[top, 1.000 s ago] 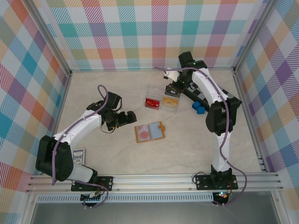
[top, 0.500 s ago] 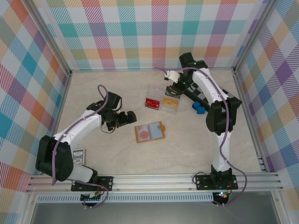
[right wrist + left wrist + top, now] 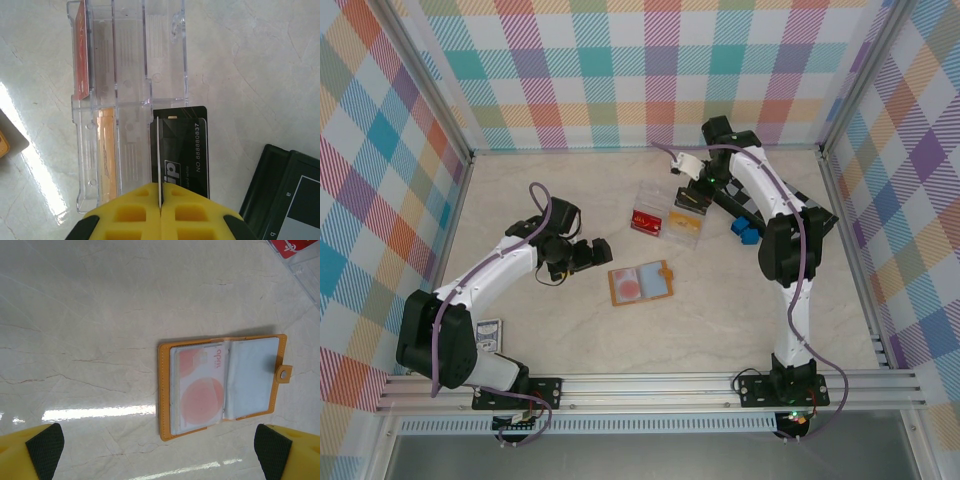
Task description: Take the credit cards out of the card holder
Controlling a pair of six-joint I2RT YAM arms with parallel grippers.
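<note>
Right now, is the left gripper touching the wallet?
Apart. The top view shows bare table between the open left gripper and the wallet.

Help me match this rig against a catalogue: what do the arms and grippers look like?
The left arm and right arm have white links with black joint housings, and a loose purple cable runs alongside each. The left gripper has yellow fingers with black textured pads. The right gripper has yellow fingers with square recesses moulded in.
</note>
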